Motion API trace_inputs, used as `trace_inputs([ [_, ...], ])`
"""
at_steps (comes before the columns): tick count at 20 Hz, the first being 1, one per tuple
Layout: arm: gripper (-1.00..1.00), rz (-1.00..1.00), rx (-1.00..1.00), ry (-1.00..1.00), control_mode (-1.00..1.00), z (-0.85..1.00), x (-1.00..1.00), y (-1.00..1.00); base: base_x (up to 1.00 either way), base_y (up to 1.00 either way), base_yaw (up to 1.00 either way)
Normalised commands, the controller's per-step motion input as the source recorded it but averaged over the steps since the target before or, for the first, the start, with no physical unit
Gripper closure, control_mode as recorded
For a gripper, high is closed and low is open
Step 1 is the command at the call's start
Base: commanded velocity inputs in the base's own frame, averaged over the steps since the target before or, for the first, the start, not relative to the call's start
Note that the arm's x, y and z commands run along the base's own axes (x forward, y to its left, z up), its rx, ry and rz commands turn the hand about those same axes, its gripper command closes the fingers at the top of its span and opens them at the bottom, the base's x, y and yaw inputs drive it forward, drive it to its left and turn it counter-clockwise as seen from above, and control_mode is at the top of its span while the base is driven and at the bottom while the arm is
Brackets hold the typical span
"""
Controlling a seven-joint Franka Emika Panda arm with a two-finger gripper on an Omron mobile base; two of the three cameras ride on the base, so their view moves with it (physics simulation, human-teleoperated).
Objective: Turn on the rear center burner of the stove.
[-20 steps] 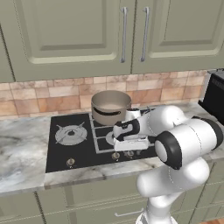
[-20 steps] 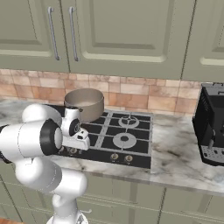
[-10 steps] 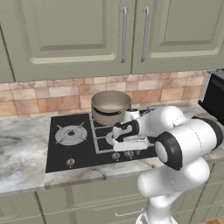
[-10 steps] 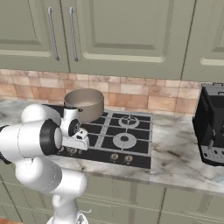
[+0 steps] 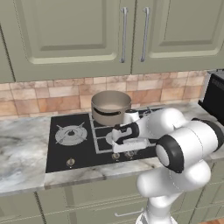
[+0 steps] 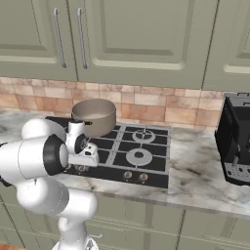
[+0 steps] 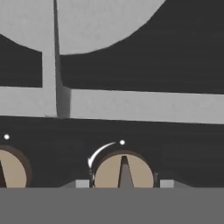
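**Hand view: fingers aligned on knob, grasp pending**

The fingers (image 7: 82, 183) stand apart, one on each side of a round tan knob (image 7: 124, 173), and do not yet clamp it. The knob's pointer stands upright, so the judgement is that it is still off.

Against the base views of the last second, the hand has barely shifted. Approach appears complete; closing and turning remain.

The knob row lies along the front edge of the stove (image 5: 59, 153). The rear center burner lies at the stove's back edge, hidden beneath the pot (image 5: 110, 107).

Whether this knob serves that burner cannot be told.
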Motion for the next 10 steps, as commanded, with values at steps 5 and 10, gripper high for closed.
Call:
trace_inputs([
  [5,1.00,0.42,0.00,-0.26,-1.00,-0.30,0.00,0.00,0.00,0.00,0.00],
  [10,1.00,0.64,0.05,-0.16,-1.00,-0.25,0.00,0.00,0.00,0.00,0.00],
])
